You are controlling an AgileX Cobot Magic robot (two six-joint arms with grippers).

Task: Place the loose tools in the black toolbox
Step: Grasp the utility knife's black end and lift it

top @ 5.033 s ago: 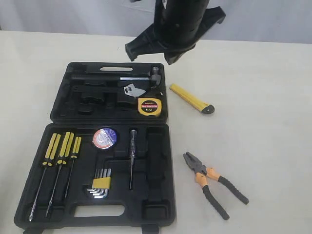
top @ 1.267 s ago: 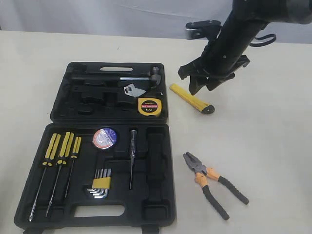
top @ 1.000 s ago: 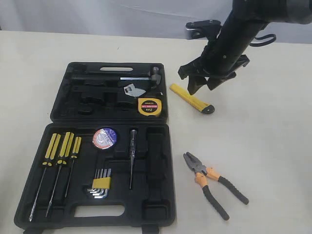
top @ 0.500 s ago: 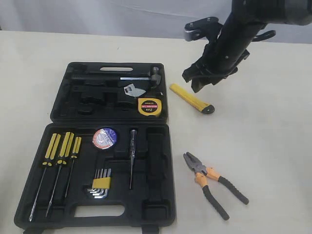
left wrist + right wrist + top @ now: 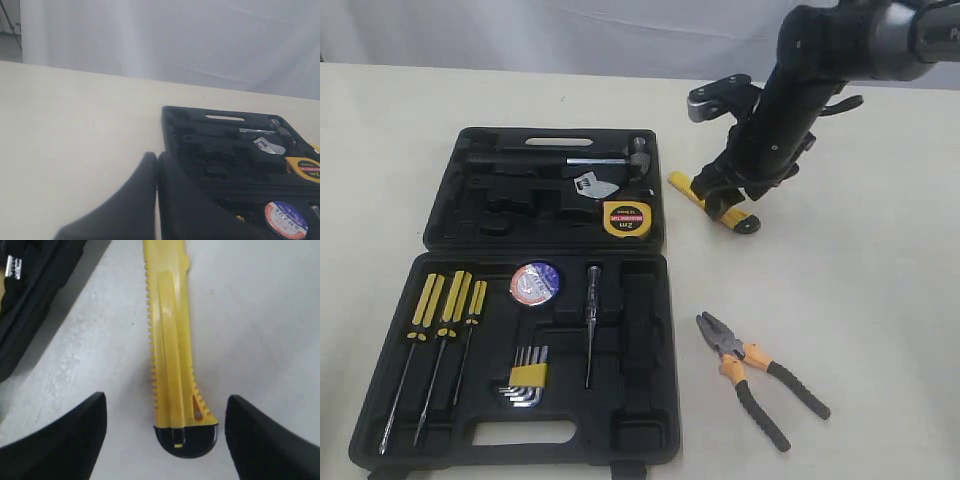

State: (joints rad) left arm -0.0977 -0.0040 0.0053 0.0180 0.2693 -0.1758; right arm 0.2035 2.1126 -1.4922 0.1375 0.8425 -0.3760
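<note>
The yellow utility knife [image 5: 745,221] lies on the table right of the black toolbox [image 5: 638,330]. My right gripper [image 5: 723,196] is low over it and open. In the right wrist view the knife [image 5: 170,340] lies between the spread fingers [image 5: 75,440], its black end midway in my right gripper [image 5: 165,437], untouched. The tape measure [image 5: 626,218] and tape roll [image 5: 535,283] sit inside the toolbox. The pliers [image 5: 755,375] lie on the table at the front right. My left gripper [image 5: 156,159] is shut and empty beside the toolbox [image 5: 210,150], and is out of the exterior view.
The case also holds yellow-handled screwdrivers [image 5: 445,310], hex keys [image 5: 527,380], a hammer [image 5: 590,158], a small wrench [image 5: 592,184] and a test pen [image 5: 591,320]. Bare tabletop surrounds the pliers. A white curtain hangs behind the table.
My right arm swung from over the toolbox to the right, then dropped, so its open fingers now straddle the utility knife. The tools have not moved.
</note>
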